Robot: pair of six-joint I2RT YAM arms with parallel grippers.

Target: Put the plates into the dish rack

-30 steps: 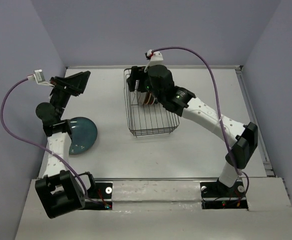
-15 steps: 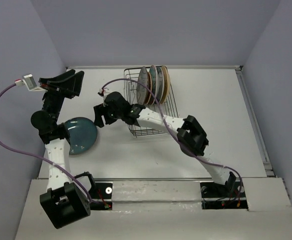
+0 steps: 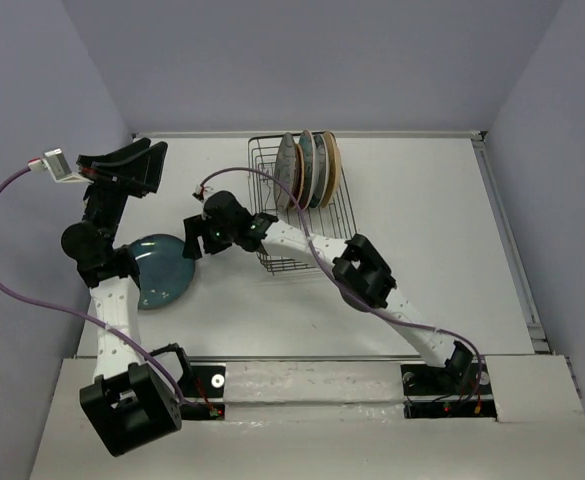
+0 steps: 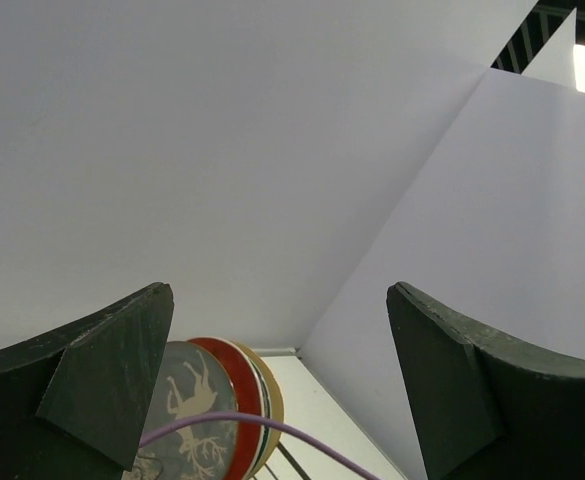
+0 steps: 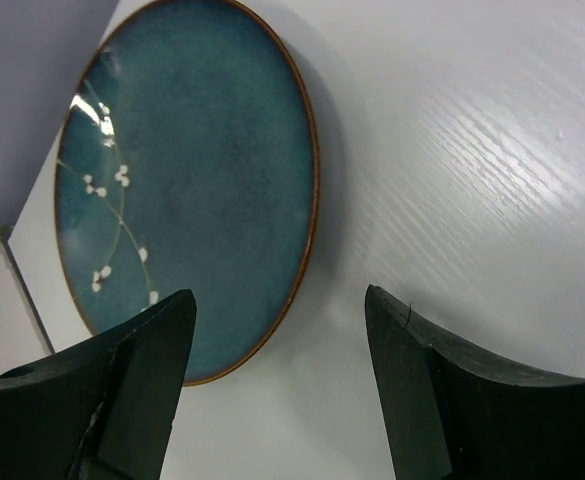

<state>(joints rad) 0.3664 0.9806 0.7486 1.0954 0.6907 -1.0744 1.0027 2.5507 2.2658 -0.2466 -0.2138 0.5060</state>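
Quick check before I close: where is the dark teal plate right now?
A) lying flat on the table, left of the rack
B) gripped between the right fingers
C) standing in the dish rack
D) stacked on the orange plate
A: the dark teal plate lies flat on the table, left of the dish rack, and the right fingers stand open near it with nothing between them.

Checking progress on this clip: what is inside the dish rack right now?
Several plates stand on edge at the far end of the dish rack; they overlap, so their count is unclear. Its near end looks bare, though the right arm covers part.
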